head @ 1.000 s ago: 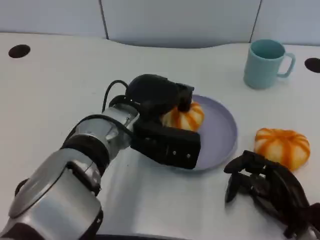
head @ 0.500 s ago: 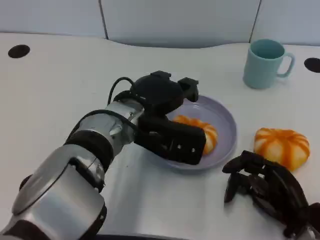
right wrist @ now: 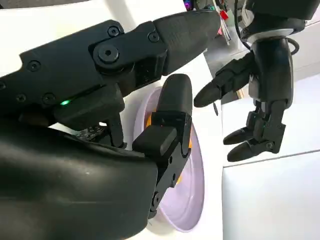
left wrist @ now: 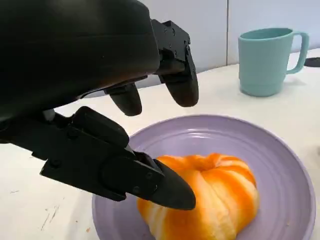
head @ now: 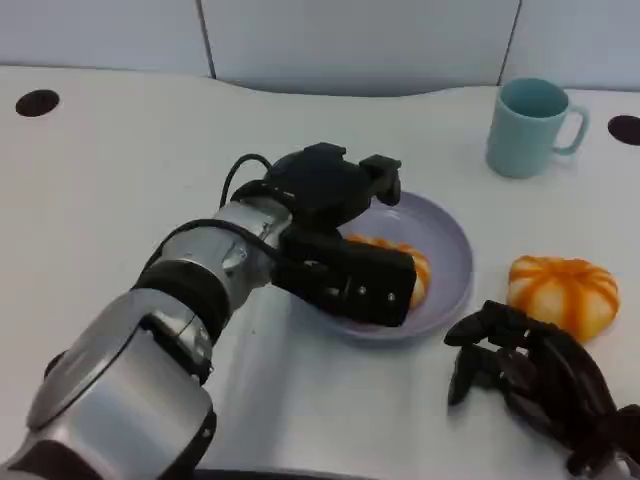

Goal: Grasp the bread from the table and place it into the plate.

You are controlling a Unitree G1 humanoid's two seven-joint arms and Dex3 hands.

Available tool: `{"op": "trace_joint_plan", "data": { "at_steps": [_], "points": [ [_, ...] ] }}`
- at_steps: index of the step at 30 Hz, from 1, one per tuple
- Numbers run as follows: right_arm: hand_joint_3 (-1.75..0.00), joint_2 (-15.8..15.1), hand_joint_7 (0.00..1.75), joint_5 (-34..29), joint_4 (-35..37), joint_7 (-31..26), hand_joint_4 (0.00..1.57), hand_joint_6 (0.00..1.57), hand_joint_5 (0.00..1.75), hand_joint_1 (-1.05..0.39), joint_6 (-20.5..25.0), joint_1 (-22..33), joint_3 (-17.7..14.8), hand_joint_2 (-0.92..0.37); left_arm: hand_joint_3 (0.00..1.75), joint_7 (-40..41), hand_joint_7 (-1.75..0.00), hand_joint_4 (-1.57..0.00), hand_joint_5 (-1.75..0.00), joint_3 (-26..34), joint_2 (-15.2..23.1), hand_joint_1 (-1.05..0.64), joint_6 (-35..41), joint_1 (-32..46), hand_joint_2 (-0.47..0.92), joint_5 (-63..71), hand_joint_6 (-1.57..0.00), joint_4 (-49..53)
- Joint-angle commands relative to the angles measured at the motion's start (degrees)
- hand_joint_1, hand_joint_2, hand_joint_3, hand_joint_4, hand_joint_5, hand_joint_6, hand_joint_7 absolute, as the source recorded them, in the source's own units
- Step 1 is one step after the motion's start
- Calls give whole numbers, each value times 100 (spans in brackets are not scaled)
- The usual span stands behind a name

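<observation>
- head view: my left hand [head: 335,240] hangs over the purple plate [head: 452,262], fingers apart, gripping nothing. the bread [head: 412,272] lies in the plate, partly behind my thumb. my right hand [head: 535,385] sits low near the table's front, fingers curled in on nothing. a second bread [head: 563,293] lies on the table beside the plate, and a teal mug [head: 530,126] stands further back.
- left wrist view: the bread [left wrist: 210,197] rests in the plate [left wrist: 280,165]; my fingers [left wrist: 180,80] are spread above it.
- right wrist view: my curled right fingers [right wrist: 170,125] are in front of the plate [right wrist: 192,190].
</observation>
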Motion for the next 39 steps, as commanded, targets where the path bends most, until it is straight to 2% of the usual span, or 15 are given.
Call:
{"op": "trace_joint_plan", "data": {
  "at_steps": [1, 5, 9, 12, 15, 18, 19, 23, 28, 39],
  "points": [
    [-6, -20, 94, 17, 129, -1, 65, 76, 161, -54, 208, 133, -37, -92, 8, -76, -116, 0, -116, 345, 225, -85, -204, 8, 92, -384, 0, -80],
    [-8, -49, 93, 9, 127, 14, 66, 76, 159, -55, 192, 123, -42, -92, 9, -257, -108, 0, -115, 857, 411, -82, -568, 254, 92, -964, 0, -167],
    [-8, -101, 96, -22, 121, -50, 65, 77, 159, -55, 289, 92, -37, -92, 15, -495, -96, 0, -106, 1304, 553, -84, -875, 492, 92, -1469, 0, -253],
    [-8, -140, 98, -17, 154, -57, 64, 76, 160, -55, 379, 49, -48, -92, 17, -666, -94, 0, -111, 1661, 642, -85, -1127, 699, 92, -1863, 0, -325],
    [-8, -176, 99, -67, 196, -82, 63, 75, 162, -56, 307, 23, -39, -92, 16, -996, -93, 0, -126, 2096, 700, -84, -1381, 934, 92, -2382, -2, -434],
    [-9, -205, 100, -164, 142, -185, 61, 74, 161, -57, 253, 41, 14, -92, 17, -1454, -86, 0, -134, 2620, 725, -82, -1658, 1257, 92, -3025, -9, -593],
    [-11, -210, 101, -203, 115, -227, 60, 74, 161, -56, 213, 52, 34, -92, 18, -1608, -78, -7, -132, 2784, 729, -80, -1741, 1378, 92, -3238, -16, -657],
    [-13, -221, 104, -240, 107, -278, 60, 72, 161, -54, 199, 37, 30, -92, 18, -2261, -65, -22, -128, 3359, 708, -76, -1917, 1869, 92, -4042, -31, -995],
    [-12, -238, 106, -272, 67, -354, 61, 72, 161, -56, 304, 20, 46, -92, 27, -2940, -58, -26, -126, 3682, 746, -73, -1961, 2452, 92, -4628, -37, -1581],
    [-12, -224, 109, -346, 24, -474, 60, 70, 162, -55, 332, 27, 104, -92, 26, -3878, -54, -30, -127, 4104, 675, -74, -1746, 3669, 92, -5621, -42, -2789]
  ]
}}
